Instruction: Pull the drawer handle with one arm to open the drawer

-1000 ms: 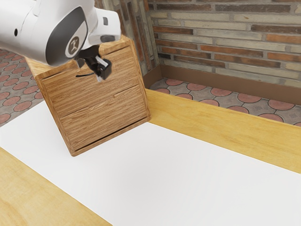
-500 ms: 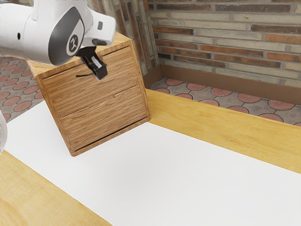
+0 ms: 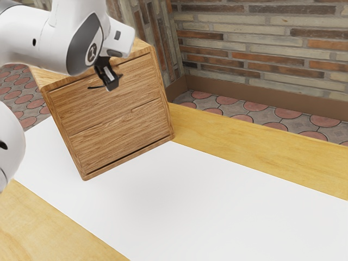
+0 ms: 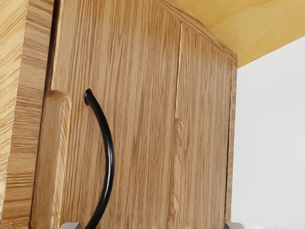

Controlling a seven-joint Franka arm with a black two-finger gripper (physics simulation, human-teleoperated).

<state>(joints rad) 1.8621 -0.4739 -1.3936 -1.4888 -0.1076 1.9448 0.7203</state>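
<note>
One open hand [image 3: 110,80] has edged closer to the drawer handle [image 3: 95,86].

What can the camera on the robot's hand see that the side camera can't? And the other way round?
Hand camera: the black handle up close, a curved bow against the drawer front.
Side camera: the white arm, its black gripper by the handle, the whole wooden cabinet, the brick wall and the tiled floor.
Both: the wood grain, the handle and the white tabletop.
</note>
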